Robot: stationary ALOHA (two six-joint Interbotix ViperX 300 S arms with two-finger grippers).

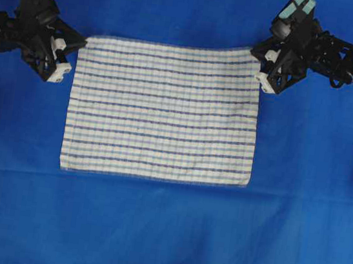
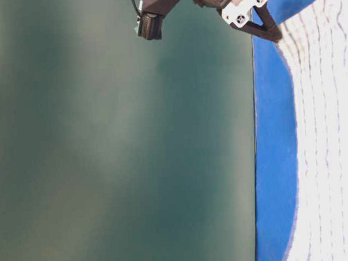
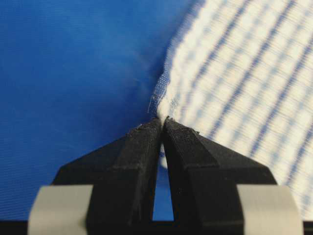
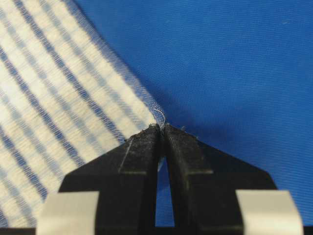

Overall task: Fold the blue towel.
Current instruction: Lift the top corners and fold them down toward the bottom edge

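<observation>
Now each end effector, left (image 3: pixel 161 120) and right (image 4: pixel 160 126), is clenched on a far corner of the towel (image 1: pixel 162 114), spread across the blue surface (image 1: pixel 150 233).

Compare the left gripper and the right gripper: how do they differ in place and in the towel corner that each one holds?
The left gripper sits at the blue towel's far-left corner in the overhead view; the right gripper sits at its far-right corner. Turquoise tape shows on the right arm; none shows on the left. Both are shut on a corner tip, as the wrist views show.
</observation>
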